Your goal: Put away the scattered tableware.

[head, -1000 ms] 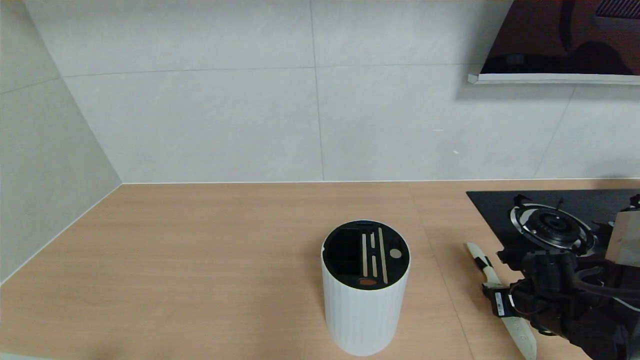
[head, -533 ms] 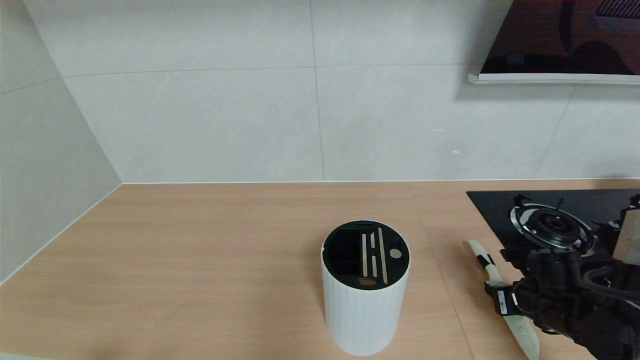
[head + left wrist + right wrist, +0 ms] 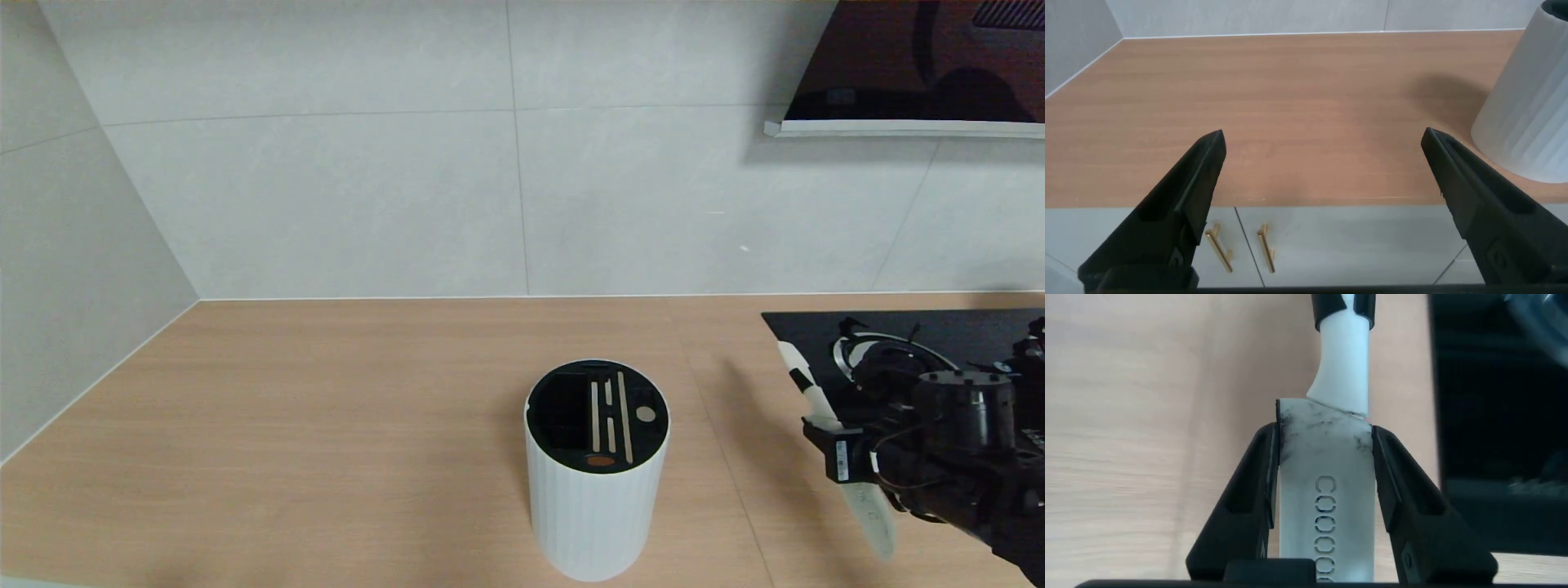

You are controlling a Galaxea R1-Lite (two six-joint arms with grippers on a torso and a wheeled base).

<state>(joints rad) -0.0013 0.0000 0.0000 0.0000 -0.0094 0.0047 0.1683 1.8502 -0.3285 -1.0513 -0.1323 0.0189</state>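
White-bladed kitchen knife with a cream handle and a black band (image 3: pixel 814 402) is gripped by the right tool (image 3: pixel 1325 449), whose two dark fingers are closed on the flat blade just below where it meets the handle. It hangs at the right of the light wooden surface (image 3: pixel 326 425), its handle end over the edge of the black gas hob (image 3: pixel 804 327), and judging by the shadow beneath it is clear of the surface.

The pick-up looks done and the carry is the step in hand. Next the knife must travel left to the white ribbed cylindrical holder (image 3: pixel 596 498), be tipped blade-down and lined up with one of the narrow slots in its black top; the slots are slim, so the aim has to be close.

The blade is pale, smudged with dark marks near the handle, with a row of small ovals along it.

The left tool (image 3: pixel 1327 163) is spread wide and holds nothing, near the holder.
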